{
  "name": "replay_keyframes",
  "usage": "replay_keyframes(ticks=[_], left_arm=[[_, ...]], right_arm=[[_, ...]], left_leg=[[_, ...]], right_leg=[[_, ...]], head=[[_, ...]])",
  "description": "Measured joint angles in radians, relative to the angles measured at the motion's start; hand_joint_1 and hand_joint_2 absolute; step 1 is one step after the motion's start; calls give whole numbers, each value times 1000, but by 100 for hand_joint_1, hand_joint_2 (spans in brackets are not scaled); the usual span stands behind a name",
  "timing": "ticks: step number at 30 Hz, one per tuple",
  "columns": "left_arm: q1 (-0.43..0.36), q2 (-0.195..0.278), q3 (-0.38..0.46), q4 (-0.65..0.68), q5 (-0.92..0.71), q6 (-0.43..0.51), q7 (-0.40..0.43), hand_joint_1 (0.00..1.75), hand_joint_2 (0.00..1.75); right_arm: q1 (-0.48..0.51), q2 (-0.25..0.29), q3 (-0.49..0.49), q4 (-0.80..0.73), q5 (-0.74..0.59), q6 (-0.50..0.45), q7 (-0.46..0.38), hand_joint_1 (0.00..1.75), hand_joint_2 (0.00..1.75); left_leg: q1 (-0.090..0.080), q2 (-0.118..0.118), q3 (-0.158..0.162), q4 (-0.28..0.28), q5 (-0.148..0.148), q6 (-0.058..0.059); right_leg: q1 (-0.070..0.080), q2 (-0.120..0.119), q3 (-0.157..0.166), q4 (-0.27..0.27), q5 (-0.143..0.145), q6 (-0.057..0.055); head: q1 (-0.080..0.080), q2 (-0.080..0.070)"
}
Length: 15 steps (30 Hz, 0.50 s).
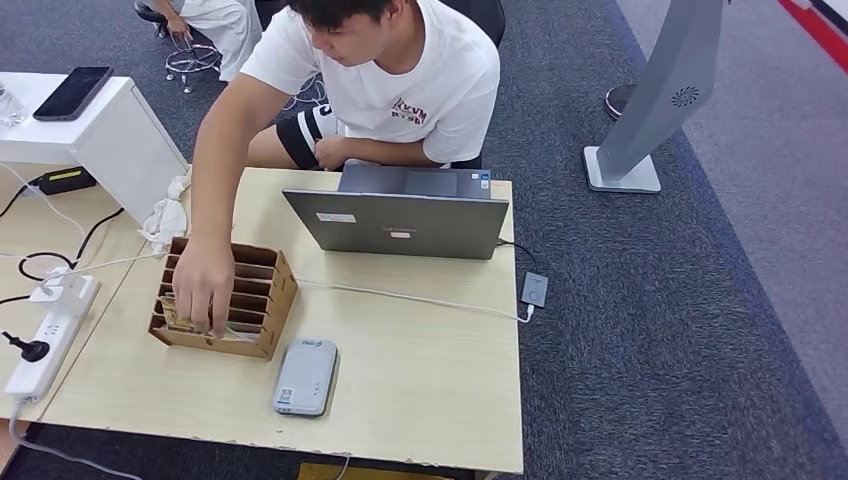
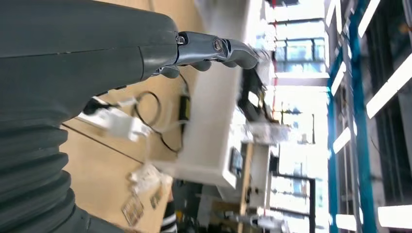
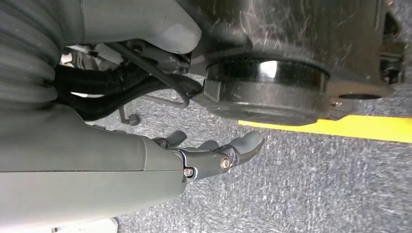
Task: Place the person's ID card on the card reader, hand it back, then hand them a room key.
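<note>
Wrist views: left hand point(image 2: 214, 51) and right hand point(image 3: 214, 155) both empty, fingers loosely extended, touching nothing.

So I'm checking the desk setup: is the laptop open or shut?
Open. The laptop stands with its grey lid raised, the lid's back toward the camera, at the table's far edge in front of the person.

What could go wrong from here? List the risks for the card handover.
The person's hand is inside the cardboard card rack, so reaching there now might cause a collision. The white cable crosses the table just behind the grey card reader and could snag an arm. Both the left hand and right hand hold nothing, away from the table.
</note>
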Motion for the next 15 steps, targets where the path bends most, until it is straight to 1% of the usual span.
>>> replay_keyframes(ticks=[2, 4, 6, 9, 11, 12, 13, 14, 15], left_arm=[[-21, -54, 81, 59, -9, -3, 9, 0, 175], [-36, -96, 138, 117, -8, 2, 14, 0, 175], [-46, -126, 178, 157, -8, 1, 12, 0, 175], [-58, -153, 216, 189, -8, 2, 17, 0, 175], [-64, -164, 231, 201, -7, 7, 23, 0, 87], [-67, -169, 237, 207, -3, 24, 33, 0, 44], [-69, -175, 243, 215, 0, 58, 50, 0, 44], [-70, -183, 248, 228, 1, 110, 68, 0, 87], [-70, -187, 251, 234, 2, 140, 80, 0, 116]], right_arm=[[2, 27, -45, -9, 50, 38, -15, 0, 175], [3, 55, -92, -16, 92, 70, -27, 0, 175], [3, 79, -134, -21, 119, 91, -35, 0, 175], [3, 111, -189, -27, 155, 119, -44, 0, 175], [3, 128, -217, -30, 167, 128, -48, 0, 175], [3, 134, -228, -31, 170, 128, -49, 0, 175], [3, 139, -238, -32, 176, 128, -50, 0, 175], [3, 144, -249, -32, 184, 128, -53, 0, 175], [3, 146, -255, -32, 189, 128, -54, 0, 175]], left_leg=[[0, -1, 0, 0, 0, 0], [0, -1, 0, 0, 0, 0], [0, -2, 1, 0, 0, 0], [0, -4, 1, 0, 0, 1], [0, -4, 1, 0, 0, 1], [0, -4, 1, 0, 0, 0], [-1, -4, 1, 0, 0, 0], [-1, -4, 1, 0, 0, 0], [-1, -4, 1, 0, 0, 0]], right_leg=[[0, 0, 1, 0, 0, 0], [-1, -1, 1, 0, 0, 0], [-1, -2, 1, 0, 0, 0], [-1, -3, 2, 0, 0, 0], [-1, -3, 3, 0, 0, 0], [-1, -3, 4, 0, 0, 0], [-1, -3, 4, 0, 0, 0], [-1, -3, 4, 0, 0, 0], [-1, -3, 4, 0, 0, 0]], head=[[1, 0], [1, 0], [1, 0], [1, 0], [1, 0], [1, 0], [1, 0], [1, 0], [1, 0]])
